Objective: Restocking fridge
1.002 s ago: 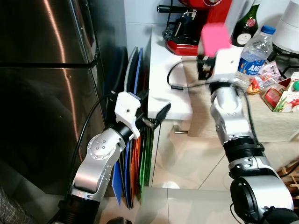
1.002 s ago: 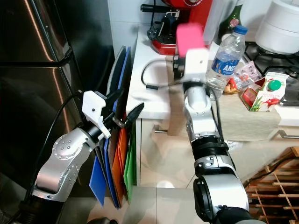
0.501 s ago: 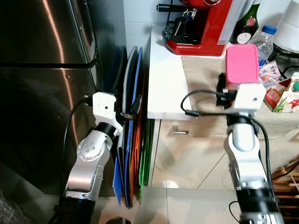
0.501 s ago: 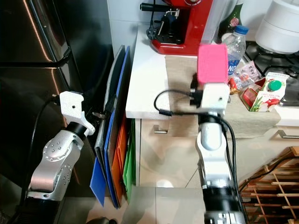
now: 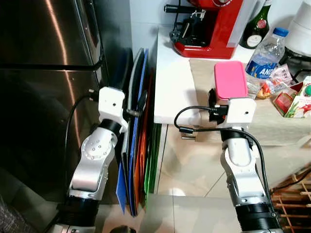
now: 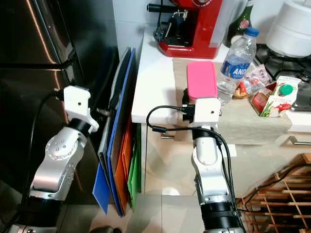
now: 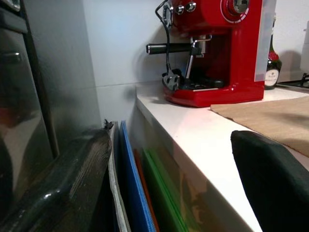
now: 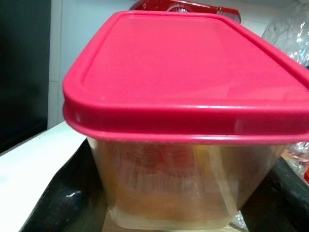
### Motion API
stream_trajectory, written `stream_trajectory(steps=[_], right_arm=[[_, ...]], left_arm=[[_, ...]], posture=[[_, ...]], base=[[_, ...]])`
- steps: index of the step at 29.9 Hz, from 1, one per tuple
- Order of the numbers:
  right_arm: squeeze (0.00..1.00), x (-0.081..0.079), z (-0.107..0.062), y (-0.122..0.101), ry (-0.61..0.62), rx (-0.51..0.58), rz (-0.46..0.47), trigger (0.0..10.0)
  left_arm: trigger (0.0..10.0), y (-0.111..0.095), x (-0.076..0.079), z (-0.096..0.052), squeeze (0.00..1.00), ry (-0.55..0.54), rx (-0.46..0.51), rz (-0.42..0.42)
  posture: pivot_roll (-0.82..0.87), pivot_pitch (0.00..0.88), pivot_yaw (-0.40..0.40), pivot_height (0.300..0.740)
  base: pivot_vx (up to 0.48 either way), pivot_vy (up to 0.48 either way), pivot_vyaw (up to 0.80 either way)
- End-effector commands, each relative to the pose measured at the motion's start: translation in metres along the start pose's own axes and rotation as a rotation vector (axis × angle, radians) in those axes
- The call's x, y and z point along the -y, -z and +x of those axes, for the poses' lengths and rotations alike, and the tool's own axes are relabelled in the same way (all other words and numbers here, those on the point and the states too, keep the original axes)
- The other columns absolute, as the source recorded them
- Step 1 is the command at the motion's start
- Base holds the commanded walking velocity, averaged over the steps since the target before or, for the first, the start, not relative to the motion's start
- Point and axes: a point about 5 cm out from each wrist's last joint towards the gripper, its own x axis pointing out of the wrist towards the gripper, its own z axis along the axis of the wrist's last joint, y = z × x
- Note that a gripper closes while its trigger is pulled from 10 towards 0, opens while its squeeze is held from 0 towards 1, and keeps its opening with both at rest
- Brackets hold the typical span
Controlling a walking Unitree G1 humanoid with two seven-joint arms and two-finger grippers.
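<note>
Spillage is your risk: the right gripper [image 8: 183, 212] clamps the pink-lidded tub [image 5: 230, 80] low over the counter [image 5: 172, 82]; your left gripper [image 7: 164, 193] hangs spread, empty, beside the shut fridge [image 5: 43, 97].

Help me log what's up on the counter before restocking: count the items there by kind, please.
Coffee machine: 1
Bottles, dark wine bottle and plastic water bottle: 2
Pink-lidded food container, in the right gripper's jaws: 1
Carton with a green cap: 1
White appliance: 1
Plastic snack packet: 1
Total: 7
</note>
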Motion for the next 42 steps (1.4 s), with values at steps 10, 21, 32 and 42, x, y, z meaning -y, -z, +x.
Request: stream_trajectory(steps=[10,21,32,42], right_arm=[[0.0,0.011,-0.005,0.018,0.014,-0.109,0.028,0.0],[0.0,0.012,-0.004,0.02,0.019,-0.119,0.032,0.0],[0.0,0.012,-0.005,0.025,-0.014,-0.135,0.026,0.0],[0.0,0.023,-0.015,0.036,-0.035,-0.18,-0.006,0.0]], left_arm=[[10.0,0.003,0.011,0.009,0.0,0.01,0.001,0.015],[10.0,0.003,0.013,0.013,0.0,0.02,0.01,0.024],[10.0,0.004,0.013,0.011,0.0,0.015,0.016,0.026],[10.0,0.007,0.011,0.01,0.0,-0.012,0.006,0.023]], posture=[[0.0,0.0,0.02,0.74],[-0.01,0.0,0.028,0.74],[0.0,0.0,0.014,0.74],[-0.01,0.0,0.019,0.74]], base=[[-0.189,0.0,0.0],[-0.289,0.0,0.0],[-0.297,0.0,0.0],[-0.297,0.0,0.0]])
